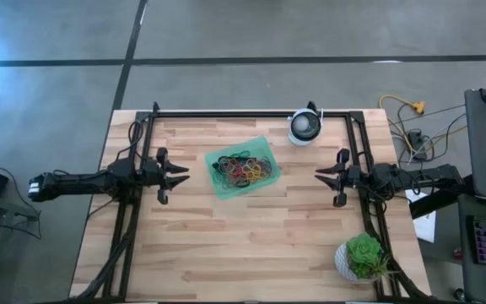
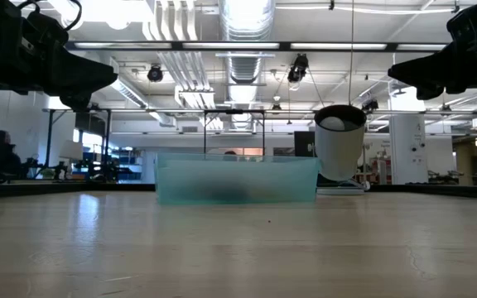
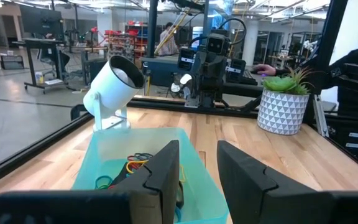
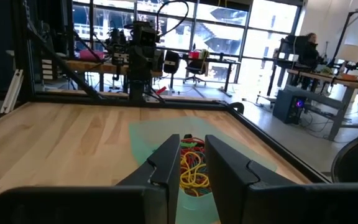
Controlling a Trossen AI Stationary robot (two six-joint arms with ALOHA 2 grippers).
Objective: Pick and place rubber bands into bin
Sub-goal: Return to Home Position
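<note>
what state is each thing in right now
rubber bands: piled inside the bin
bin: upright, holding the bands
left gripper: open, empty, raised left of the bin
right gripper: open, empty, raised right of the bin
white device: upright
plant: upright in its pot

One bin point(image 1: 219, 187), two claws point(image 1: 180, 175) point(image 1: 321, 177)

Overhead, level, wrist views; shared bin point(image 1: 260, 145)

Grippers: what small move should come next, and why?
Probably only settling at home. All bands in view lie in the bin, and the left gripper and right gripper hang open and empty at opposite sides of the table, apart from it.
</note>
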